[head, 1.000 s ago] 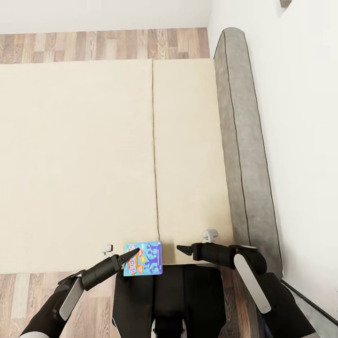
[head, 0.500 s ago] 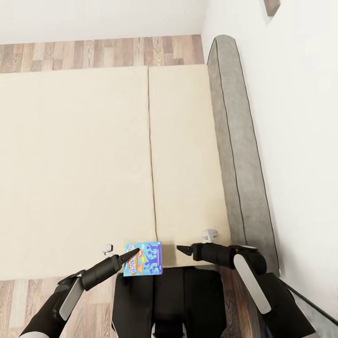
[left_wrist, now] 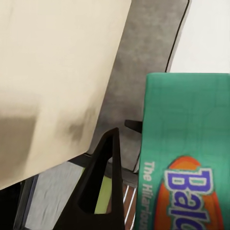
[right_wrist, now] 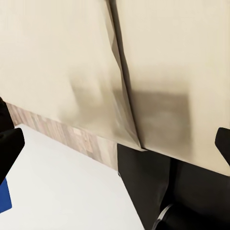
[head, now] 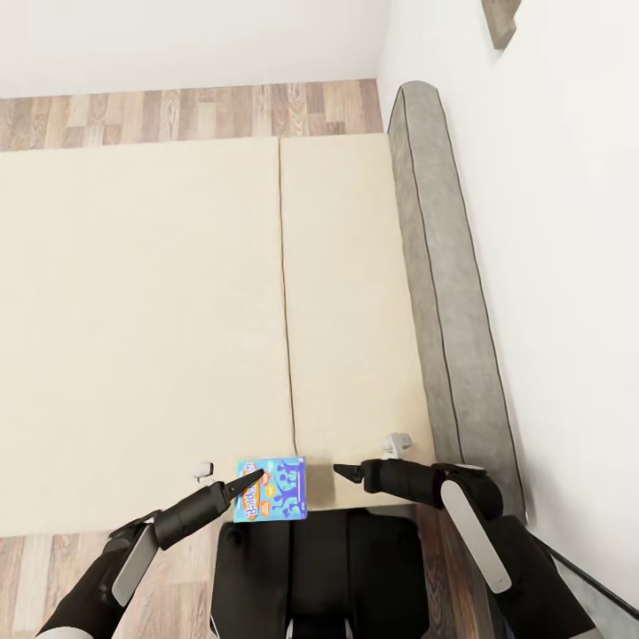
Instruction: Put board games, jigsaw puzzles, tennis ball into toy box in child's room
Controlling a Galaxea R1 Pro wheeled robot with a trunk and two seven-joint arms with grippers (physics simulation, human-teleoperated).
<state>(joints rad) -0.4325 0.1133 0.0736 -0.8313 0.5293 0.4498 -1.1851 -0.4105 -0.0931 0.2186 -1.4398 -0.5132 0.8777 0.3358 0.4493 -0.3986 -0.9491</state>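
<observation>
At the near edge of the bed (head: 142, 337), I have the left gripper (head: 249, 482) clamped on a board game (head: 272, 489), a thin blue box with cartoon figures on its lid, held flat over the mattress edge just in front of the robot's dark trunk (head: 319, 568). From my left wrist camera the box's green edge (left_wrist: 184, 148) with orange-and-blue lettering stands beside one black finger (left_wrist: 103, 187), with the beige mattress and the grey headboard (left_wrist: 139, 62) beyond. The right gripper (head: 342, 470) hovers just beside the box, a gap between them, its tip pointing toward it; my right wrist camera shows its two dark fingertips (right_wrist: 9, 143) set wide apart and holding nothing, above the seam between the two mattress sections (right_wrist: 122, 81). In the head view that seam (head: 286, 293) runs away from me up the bed, the grey headboard (head: 448, 284) lies along the white wall (head: 559, 266) on the right, and wood-plank floor (head: 177, 111) shows past the far side.
</observation>
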